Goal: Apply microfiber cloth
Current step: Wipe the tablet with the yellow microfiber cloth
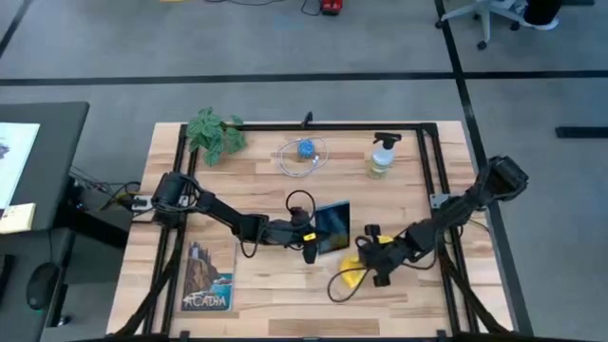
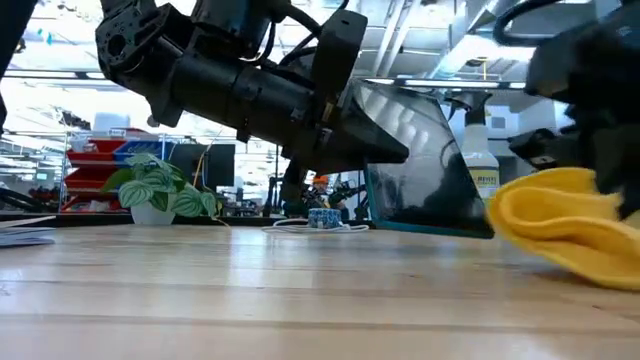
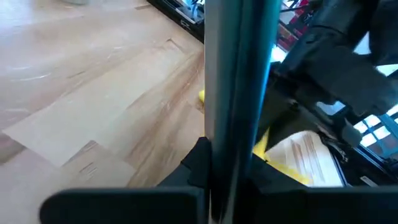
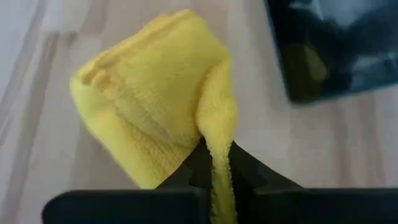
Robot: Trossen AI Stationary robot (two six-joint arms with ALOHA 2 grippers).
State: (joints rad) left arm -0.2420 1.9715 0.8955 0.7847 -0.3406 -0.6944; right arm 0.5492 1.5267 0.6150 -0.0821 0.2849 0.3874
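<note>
Pinching microfiber cloth [image 4: 155, 99] in R gripper [image 4: 214, 165] | L gripper [image 1: 311, 245] clamps tablet [image 1: 333, 228] edge

Overhead looks straight down; low camera sits at tabletop (both share the tablet [image 1: 333, 228])

The microfiber cloth [image 4: 158, 93] is bright yellow, soft and fuzzy, and it is bunched into thick folds. It is held just above the wooden table, near the front right part, just beside the lower corner of the dark tablet [image 1: 333, 229].
</note>
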